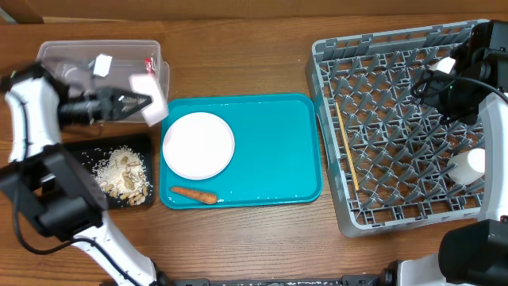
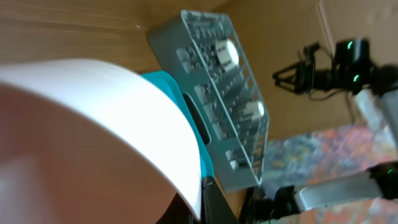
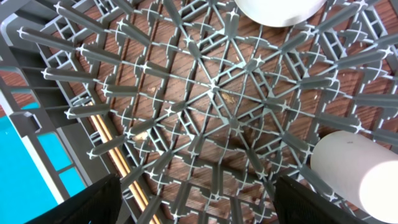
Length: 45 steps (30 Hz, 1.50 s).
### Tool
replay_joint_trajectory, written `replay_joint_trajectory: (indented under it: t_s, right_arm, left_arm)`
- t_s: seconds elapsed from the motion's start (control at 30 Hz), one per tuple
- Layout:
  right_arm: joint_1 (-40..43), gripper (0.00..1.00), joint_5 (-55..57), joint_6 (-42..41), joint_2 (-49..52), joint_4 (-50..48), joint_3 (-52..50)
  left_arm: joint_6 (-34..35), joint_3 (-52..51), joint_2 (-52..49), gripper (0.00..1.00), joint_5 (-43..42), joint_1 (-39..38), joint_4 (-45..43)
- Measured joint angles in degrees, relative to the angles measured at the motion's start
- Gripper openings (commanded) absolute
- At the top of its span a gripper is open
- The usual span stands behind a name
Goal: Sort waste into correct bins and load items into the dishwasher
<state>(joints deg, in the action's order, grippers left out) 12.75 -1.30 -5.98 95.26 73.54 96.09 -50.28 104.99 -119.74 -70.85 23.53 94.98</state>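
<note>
Where the left jaws bite: the left gripper (image 1: 136,102) is clamped hard on the rim of the white bowl (image 1: 153,99), which hangs on edge at the right end of the clear tub (image 1: 55,52), just beside the teal tray (image 1: 278,159).
Bowl handling: probably stiff, smooth and breakable, not heavy. A pinch on a thin rim may let it swing, so a deep hold on the wall looks safest.
Right jaws: the right gripper (image 3: 202,202) stands wide and empty above the dish rack (image 1: 381,119).
In the rack: chopsticks (image 1: 346,147) along the left side, small white cup (image 1: 468,164) at the right.
On the teal tray: plate (image 1: 198,144) and carrot (image 1: 194,195).
Black tray (image 1: 79,151): rice scraps (image 1: 123,171).
</note>
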Motion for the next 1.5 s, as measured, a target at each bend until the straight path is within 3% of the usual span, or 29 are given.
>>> replay_joint_trajectory:
  t_s: [0.17,0.4,0.67,0.87,1.03,1.27,1.37,1.47,1.5]
  right_arm:
    - [0.0,0.81,0.0,0.0,0.0,-0.2,0.0]
    - [0.0,0.81,0.1,0.0,0.0,-0.5,0.0]
    - [0.0,0.81,0.0,0.0,0.0,-0.5,0.0]
    - [0.0,0.81,0.0,0.0,0.0,-0.5,0.0]
    - [0.0,0.81,0.0,0.0,0.0,-0.8,0.0]
    - [-0.8,0.81,-0.2,0.0,0.0,-3.8,0.0]
    - [-3.3,0.81,-2.1,0.1,0.0,-6.3,1.0]
    - [-7.9,0.81,-5.3,0.1,0.0,-9.9,2.9]
    - [-9.8,0.81,-6.1,0.0,0.0,-10.7,3.2]
  left_arm:
    - [15.5,8.4,1.1,0.04,10.1,-12.8,-9.3]
    - [33.7,9.7,1.1,0.04,27.5,-33.8,-20.3]
    - [47.7,9.9,-0.9,0.04,50.9,-53.5,-22.6]
    - [52.6,9.9,-8.7,0.06,57.4,-57.8,-23.0]
    - [54.4,9.9,-13.2,0.31,59.6,-58.0,-23.4]
    - [55.8,11.0,-12.9,0.53,60.3,-56.8,-22.3]
    - [57.1,11.6,-10.4,0.63,61.0,-55.4,-22.2]
    - [59.9,11.9,-4.5,0.64,62.8,-52.6,-22.2]
    - [61.0,12.1,-2.1,0.71,63.5,-51.2,-22.1]
